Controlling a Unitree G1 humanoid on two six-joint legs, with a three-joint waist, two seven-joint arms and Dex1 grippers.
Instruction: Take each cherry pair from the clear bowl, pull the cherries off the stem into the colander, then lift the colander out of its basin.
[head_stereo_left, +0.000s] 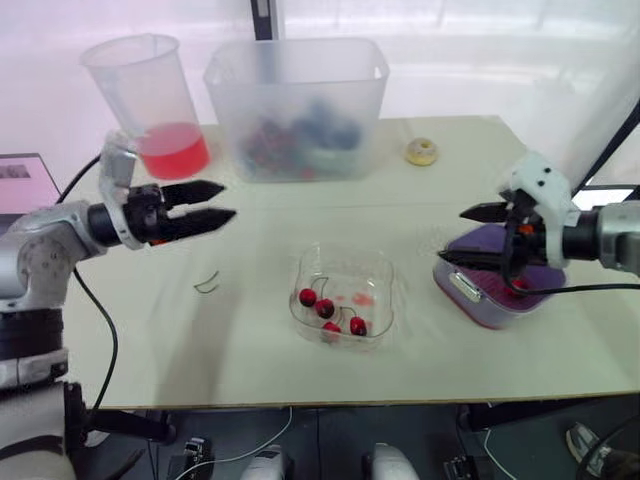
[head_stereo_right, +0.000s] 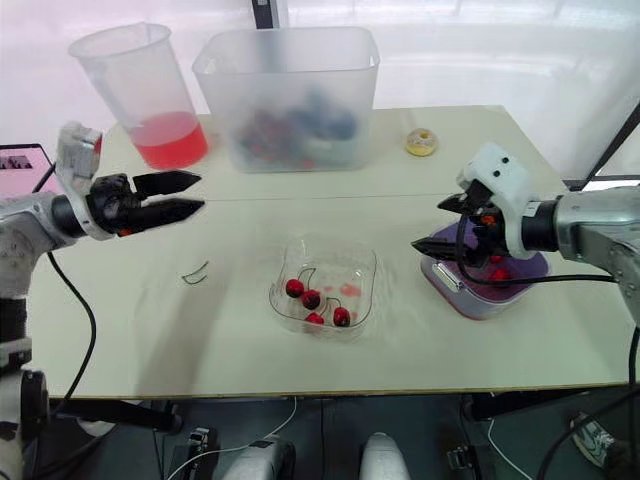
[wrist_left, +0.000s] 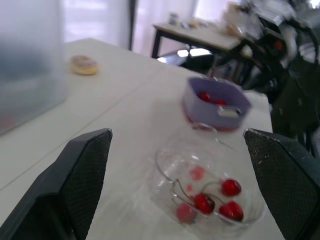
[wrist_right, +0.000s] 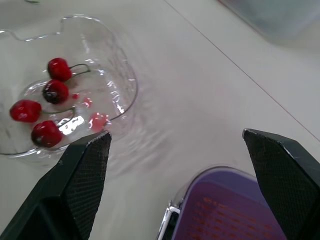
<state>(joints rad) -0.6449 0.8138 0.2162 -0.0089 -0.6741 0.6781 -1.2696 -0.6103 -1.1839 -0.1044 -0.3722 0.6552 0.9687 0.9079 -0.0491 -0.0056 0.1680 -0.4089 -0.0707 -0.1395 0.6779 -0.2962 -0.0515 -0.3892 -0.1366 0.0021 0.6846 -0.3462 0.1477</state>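
Cherries (head_stereo_left: 328, 310), four of them on dark curved stems, lie in the clear bowl (head_stereo_left: 345, 262), which sits on the table (head_stereo_left: 250, 340) just below the centre of the frame in the head views. We see a few pale red smears on the bowl's floor beside them.

At centre right of the frame stands the purple colander (head_stereo_left: 490, 300), seated in its basin (wrist_right: 210, 175). We can make out at least two red cherries (wrist_left: 210, 97) inside it.

Our right gripper (head_stereo_left: 452, 235) hangs at the right of the frame, over the colander's edge nearest the bowl. Its two black fingers are spread wide and we see nothing between them.

Our left gripper (head_stereo_left: 226, 200) is held above the table at centre left, well apart from the bowl. Its fingers point toward the middle of the frame and stand parted, with nothing in them.

Below that gripper in the frame, a bare stem (head_stereo_left: 207, 286) lies loose on the tabletop, between the left arm and the bowl.

Along the top of the frame we see a clear jug (head_stereo_left: 150, 100) at upper left with red liquid in its bottom. Beside it stands a large frosted tub (head_stereo_left: 297, 110) holding dark, blurred contents that we cannot identify. A small ring-shaped doughnut (head_stereo_left: 421, 151) lies to the right of the tub.
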